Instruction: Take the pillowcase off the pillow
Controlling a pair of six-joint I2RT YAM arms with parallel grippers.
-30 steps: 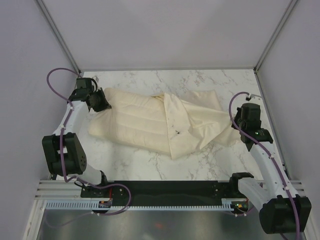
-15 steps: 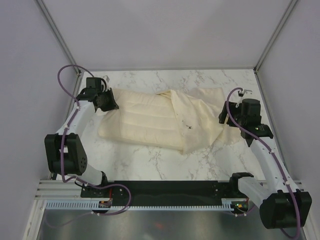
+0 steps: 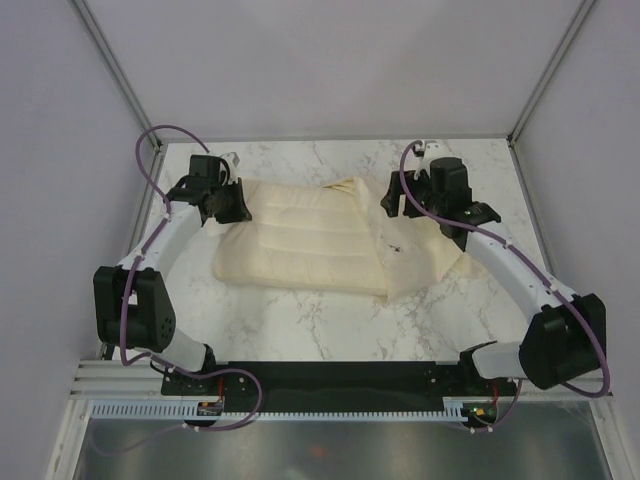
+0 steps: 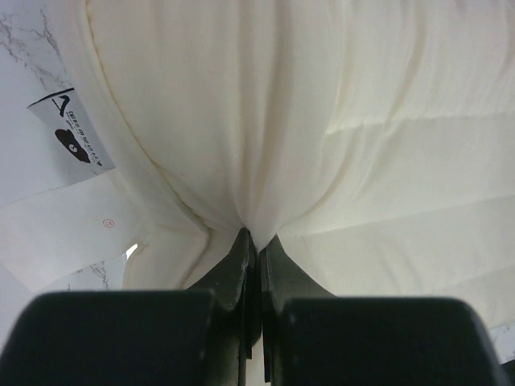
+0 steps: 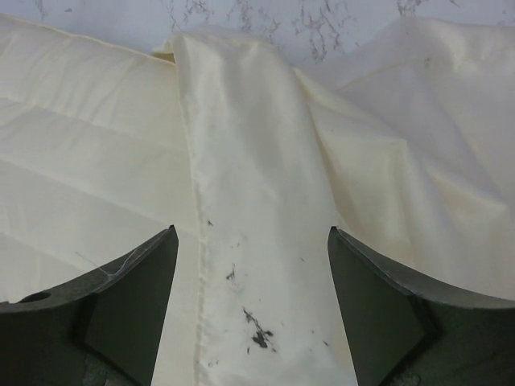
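The left gripper (image 4: 253, 237) is clenched on a pinch of cloth at the left end of the pillow (image 3: 300, 245), near its label (image 4: 72, 138), holding it up above the marble table (image 3: 300, 320). The pillow lies across the middle with its left part bare. The pillowcase (image 3: 415, 268) covers the right part, with its open hem bunched midway. The right gripper (image 5: 251, 237) hangs over that hem with jaws wide, touching nothing. To do this well, I judge it should descend onto the hem strip, pinch only the thin cloth and not the padding beneath, then draw rightward, low and steady.
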